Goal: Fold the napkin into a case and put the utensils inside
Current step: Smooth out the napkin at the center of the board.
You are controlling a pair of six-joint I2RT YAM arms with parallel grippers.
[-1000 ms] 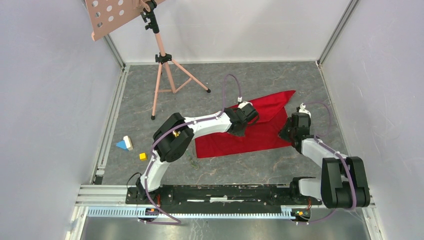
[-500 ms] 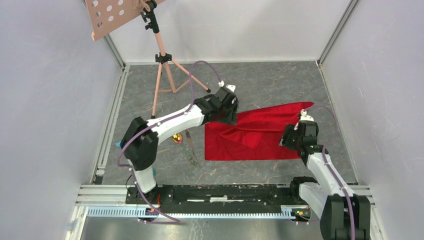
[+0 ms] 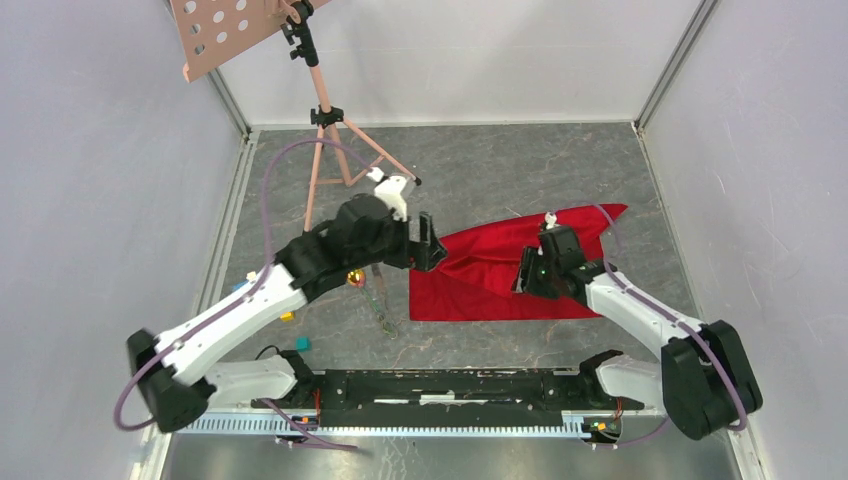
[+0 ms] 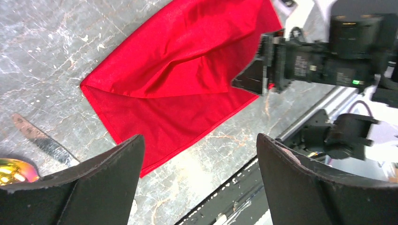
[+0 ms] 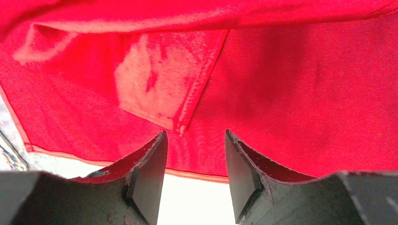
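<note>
The red napkin (image 3: 500, 280) lies on the table right of centre, folded over on itself with a loose flap (image 5: 164, 79) and a point at its far right. My left gripper (image 3: 430, 242) hovers at the napkin's left edge, jaws wide open and empty; from its wrist the napkin (image 4: 187, 79) spreads out below. My right gripper (image 3: 524, 272) sits low over the middle of the napkin, open, with cloth (image 5: 281, 93) showing past its fingers and nothing pinched. The utensils (image 3: 378, 298) lie left of the napkin: a gold spoon (image 3: 353, 277) and thin dark pieces, one being a knife (image 4: 42, 140).
A pink music stand on a tripod (image 3: 325, 150) stands at the back left. Small toy blocks, yellow (image 3: 287, 316) and teal (image 3: 302, 343), lie near the left arm. The black base rail (image 3: 450, 385) runs along the near edge, and white walls enclose the table.
My left gripper let go of the napkin, opened wide and drew back to its left edge. The right gripper moved left onto the cloth's middle. The napkin now lies flatter.
</note>
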